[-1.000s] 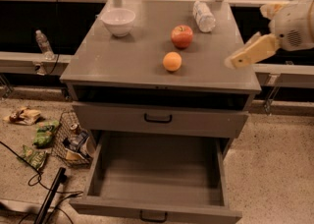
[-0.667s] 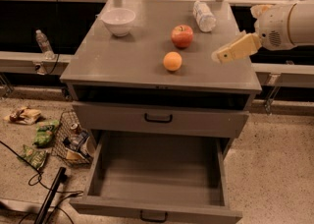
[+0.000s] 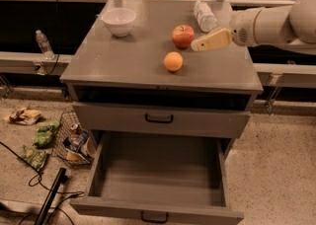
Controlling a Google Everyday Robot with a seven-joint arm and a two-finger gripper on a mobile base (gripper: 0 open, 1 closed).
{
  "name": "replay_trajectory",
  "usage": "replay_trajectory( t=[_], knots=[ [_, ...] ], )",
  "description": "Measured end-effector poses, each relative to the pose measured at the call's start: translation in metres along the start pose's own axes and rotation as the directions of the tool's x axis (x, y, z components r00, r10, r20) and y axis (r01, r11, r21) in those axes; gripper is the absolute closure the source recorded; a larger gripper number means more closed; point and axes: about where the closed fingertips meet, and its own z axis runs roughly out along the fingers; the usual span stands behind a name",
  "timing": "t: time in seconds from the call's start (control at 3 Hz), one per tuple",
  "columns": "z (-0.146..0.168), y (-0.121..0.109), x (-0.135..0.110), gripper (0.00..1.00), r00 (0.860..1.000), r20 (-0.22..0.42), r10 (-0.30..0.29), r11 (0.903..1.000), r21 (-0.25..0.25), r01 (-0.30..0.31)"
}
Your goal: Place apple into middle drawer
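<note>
The apple (image 3: pixel 182 35) sits on the cabinet top (image 3: pixel 123 56), near the middle and a bit to the right. It is out in the open, so I think it is easy to reach. The gripper (image 3: pixel 211 40) comes in from the right and is just beside the apple, a bit higher up. It is not around the apple. I think it is there to line up for a grab from the side. I cannot tell if the gripper is open or closed, and I cannot tell if it touches the apple. The middle drawer (image 3: pixel 158 179) is at the bottom and is pulled all the way out. It is bare inside, so I think it is ready for the apple to go in. The drawer front (image 3: pixel 160 119) above it is pushed in, so it does not block the way down. Now the count. On top there is one apple, one orange (image 3: pixel 173 61), one white bowl (image 3: pixel 119 21) and one bottle (image 3: pixel 204 16) lying down. One more bottle (image 3: pixel 43 44) stands on the ledge at the left, so that makes two bottles. I see two black handles. On the floor at the left there is one basket (image 3: pixel 74 137).
</note>
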Motion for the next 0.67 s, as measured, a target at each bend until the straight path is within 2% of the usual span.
replay_trajectory(
  t=[0.33,0.67],
  knots=[
    [0.031,-0.016,-0.002,0.00,0.999,0.038,0.022,0.9997,-0.005,-0.022],
    [0.079,-0.039,0.003,0.00,0.999,0.048,0.009,0.9998,0.018,-0.009]
  ],
)
